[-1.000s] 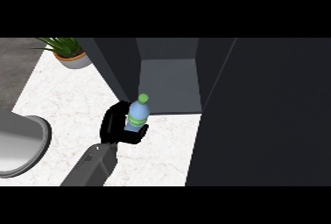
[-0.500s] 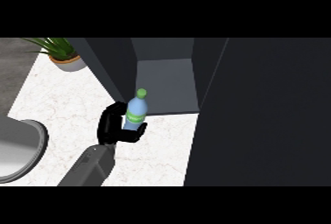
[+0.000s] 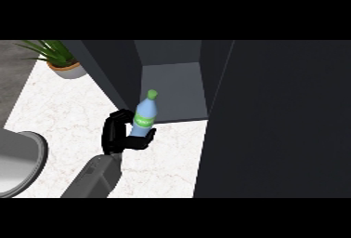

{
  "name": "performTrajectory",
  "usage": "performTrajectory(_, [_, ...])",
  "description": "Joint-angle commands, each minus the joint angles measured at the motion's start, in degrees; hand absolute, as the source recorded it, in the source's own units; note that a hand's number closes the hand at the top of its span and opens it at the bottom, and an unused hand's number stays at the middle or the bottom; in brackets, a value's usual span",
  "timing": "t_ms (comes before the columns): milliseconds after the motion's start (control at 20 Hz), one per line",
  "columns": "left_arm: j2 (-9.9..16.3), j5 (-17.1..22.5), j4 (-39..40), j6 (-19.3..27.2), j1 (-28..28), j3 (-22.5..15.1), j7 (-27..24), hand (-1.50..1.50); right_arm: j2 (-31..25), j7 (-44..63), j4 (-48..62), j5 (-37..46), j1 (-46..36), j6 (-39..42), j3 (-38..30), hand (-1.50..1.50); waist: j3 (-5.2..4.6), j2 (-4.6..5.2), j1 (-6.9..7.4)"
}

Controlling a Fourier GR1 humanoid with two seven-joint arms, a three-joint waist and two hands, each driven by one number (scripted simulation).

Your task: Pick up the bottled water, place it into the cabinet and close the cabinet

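Your view gives one arm only. Forearm: plain mid-grey, smooth, boxy with flat faces and soft edges, no markings you can read. Hand: matte black throughout, thick blocky fingers and thumb, dark at the wrist junction.

Potted plant and grey basin on counter

The clear blue plastic water bottle with a green cap and green label band stands nearly upright, its cap tipped slightly right, above the counter at the front edge of the cabinet's opening. The dark grey cabinet stands open, its grey inner floor and back wall showing, with its tall dark door swung out at the right.
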Motion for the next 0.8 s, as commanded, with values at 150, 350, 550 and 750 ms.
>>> performTrajectory(150, [-4.13,-3.26,0.93,7.38,-17.08,-2.7,7.53,1.5,-1.63,0.56,-0.16,-6.04,-1.02,2.07,-2.49,-1.5,-0.58,0.95,-3.79])
performTrajectory(350, [-4.89,-3.34,0.81,11.07,-15.57,-3.23,6.94,1.5,-2.51,0.37,1.1,-8.64,0.17,4.37,-3.8,-1.5,-0.56,1.05,-4.66])
performTrajectory(550, [-4.21,-3.98,0.62,14.51,-15.76,-3.96,8.2,1.5,-3.7,-0.28,2.22,-10.61,-1.77,4.9,-5.93,-1.5,-0.57,1.34,-4.78])
performTrajectory(750, [-3.02,-4.18,1.71,16.83,-16.15,-3.92,9.42,1.5,-3.56,-0.95,3.87,-10.77,-1.96,5.44,-6.24,-1.5,-0.61,1.96,-4.75])
